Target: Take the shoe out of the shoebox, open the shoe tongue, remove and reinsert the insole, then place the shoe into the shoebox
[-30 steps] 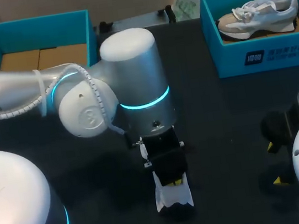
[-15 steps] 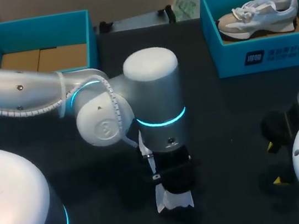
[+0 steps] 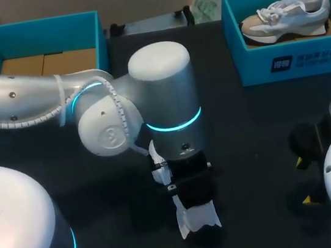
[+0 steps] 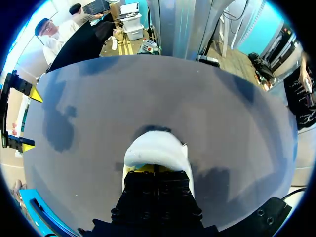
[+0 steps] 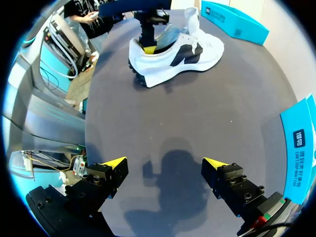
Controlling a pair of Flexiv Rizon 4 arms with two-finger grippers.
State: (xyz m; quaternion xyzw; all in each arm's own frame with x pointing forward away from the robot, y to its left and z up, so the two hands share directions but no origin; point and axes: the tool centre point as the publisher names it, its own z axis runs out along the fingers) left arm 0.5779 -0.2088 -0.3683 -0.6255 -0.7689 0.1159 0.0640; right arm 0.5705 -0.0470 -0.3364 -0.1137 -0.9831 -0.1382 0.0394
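**One shoe out on the tabletop, with the left tool inside its heel**

Two shoes are in view. The white shoe (image 3: pixel 198 218) with a dark side mark lies on the dark tabletop (image 3: pixel 252 124), near its front edge and under the left arm's wrist. It stands on its sole, well apart from both boxes. The left tool (image 4: pixel 154 169) comes down at the heel end, its fingers drawn almost together and reaching inside the heel rim, the yellow tips just showing at the shoe's opening. The second shoe (image 3: pixel 285 13), grey and white with laces, lies on its side in the right shoebox (image 3: pixel 295 59).

There are two teal shoeboxes, both open at the top. The left shoebox (image 3: pixel 96 44) stands at the far left corner and shows only a brown cardboard floor.

There are two arms. The right tool (image 5: pixel 165 165) hangs over bare tabletop near the right edge, its fingers spread wide with nothing between them and the white shoe well to the left of it.

Against half a second ago, the left arm's wrist housing has drawn slightly left and away from the front edge. The white shoe's front end has swung a touch to the right. The right arm, the boxes and the second shoe lie as they did.
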